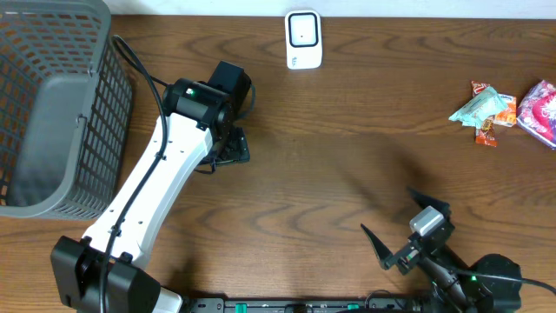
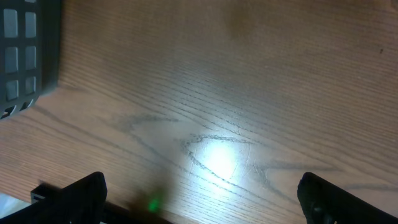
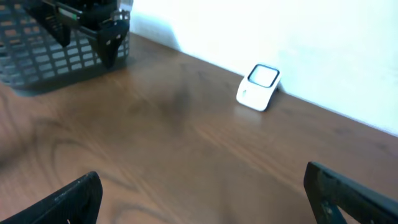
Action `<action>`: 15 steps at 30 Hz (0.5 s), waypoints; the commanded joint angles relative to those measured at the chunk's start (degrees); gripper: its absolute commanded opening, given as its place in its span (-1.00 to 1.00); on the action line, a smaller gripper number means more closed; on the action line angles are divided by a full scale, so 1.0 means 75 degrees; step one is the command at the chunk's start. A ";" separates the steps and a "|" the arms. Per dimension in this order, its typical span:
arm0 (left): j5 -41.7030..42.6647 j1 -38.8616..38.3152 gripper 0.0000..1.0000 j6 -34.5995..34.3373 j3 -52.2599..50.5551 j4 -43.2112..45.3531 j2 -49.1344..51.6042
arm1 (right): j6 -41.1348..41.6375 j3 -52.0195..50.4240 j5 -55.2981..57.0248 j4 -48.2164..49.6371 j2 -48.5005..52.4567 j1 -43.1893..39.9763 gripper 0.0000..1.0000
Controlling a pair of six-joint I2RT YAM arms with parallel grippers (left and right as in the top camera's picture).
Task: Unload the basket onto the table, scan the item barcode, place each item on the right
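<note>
No text, number or brand can be read anywhere. The white barcode scanner [image 1: 303, 39] carries a faint mark below its dark window, too small to make out from overhead. In the right wrist view the barcode scanner [image 3: 259, 87] is too blurred to show any lettering. At the far right of the overhead view the snack packets [image 1: 484, 109] show red, teal and white printing, and the pink packet [image 1: 540, 111] just beside them has a pale pattern — none of it resolves into letters.
</note>
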 commanded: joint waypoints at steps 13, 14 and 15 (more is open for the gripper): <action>-0.0125 0.0006 0.96 -0.0090 0.0023 -0.0050 0.0058 | 0.1253 -0.1935 0.1454 0.2282 -0.0586 0.0213 0.99; -0.0125 0.0006 0.96 -0.0090 0.0023 -0.0050 0.0058 | 0.1268 -0.2034 0.1542 0.2422 -0.0586 0.0213 0.99; -0.0125 0.0006 0.96 -0.0090 0.0023 -0.0050 0.0058 | 0.1323 -0.2139 0.1670 0.2591 -0.0586 0.0213 0.98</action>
